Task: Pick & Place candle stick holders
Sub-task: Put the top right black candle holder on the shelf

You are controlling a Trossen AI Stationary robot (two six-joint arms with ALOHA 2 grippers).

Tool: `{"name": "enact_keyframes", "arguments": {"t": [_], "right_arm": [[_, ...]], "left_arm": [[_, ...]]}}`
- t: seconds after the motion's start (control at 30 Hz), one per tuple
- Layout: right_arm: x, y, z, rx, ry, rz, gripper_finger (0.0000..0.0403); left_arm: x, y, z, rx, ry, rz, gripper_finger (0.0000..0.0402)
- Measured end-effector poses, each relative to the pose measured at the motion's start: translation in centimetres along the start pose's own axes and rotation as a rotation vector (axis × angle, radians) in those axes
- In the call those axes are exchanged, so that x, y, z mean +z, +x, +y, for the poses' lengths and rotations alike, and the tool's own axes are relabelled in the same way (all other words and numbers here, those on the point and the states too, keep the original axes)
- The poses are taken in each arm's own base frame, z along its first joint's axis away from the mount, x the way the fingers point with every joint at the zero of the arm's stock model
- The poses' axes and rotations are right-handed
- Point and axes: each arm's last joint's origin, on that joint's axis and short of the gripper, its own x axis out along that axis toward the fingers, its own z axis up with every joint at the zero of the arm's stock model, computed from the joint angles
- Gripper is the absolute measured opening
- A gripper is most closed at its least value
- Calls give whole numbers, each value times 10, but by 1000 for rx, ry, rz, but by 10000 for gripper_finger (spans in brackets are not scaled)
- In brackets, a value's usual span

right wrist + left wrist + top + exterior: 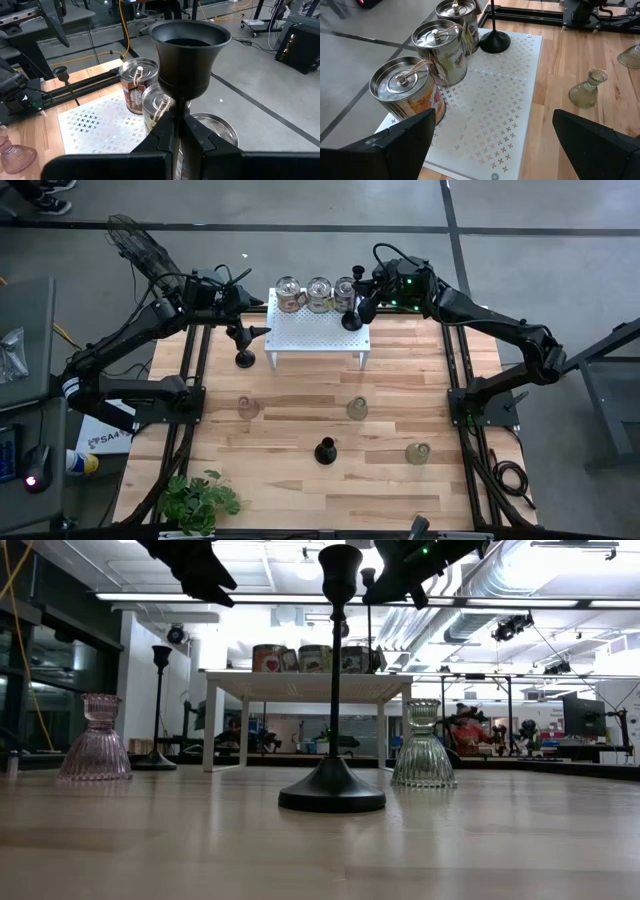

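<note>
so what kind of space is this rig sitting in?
Looks like a robotics lab or workshop, not a home. Cues: exposed ducting and strip lights overhead in the low view, a bare concrete floor around the wooden table, and benches crowded with equipment behind.

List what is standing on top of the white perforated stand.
On the white perforated stand: three lidded tins in a row along its far edge, and a black candlestick, its stem clamped in the shut right gripper. The tins' contents are hidden by lids.
</note>
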Motion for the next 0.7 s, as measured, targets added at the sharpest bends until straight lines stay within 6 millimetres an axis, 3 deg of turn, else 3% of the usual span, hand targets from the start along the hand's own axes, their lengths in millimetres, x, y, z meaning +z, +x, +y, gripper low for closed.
{"name": "enact_keyframes", "arguments": {"t": [0.7], "right_arm": [[0, -1, -4, -17, 1, 6, 5]], "left_arm": [[0, 0, 0, 2, -5, 1, 395]]}}
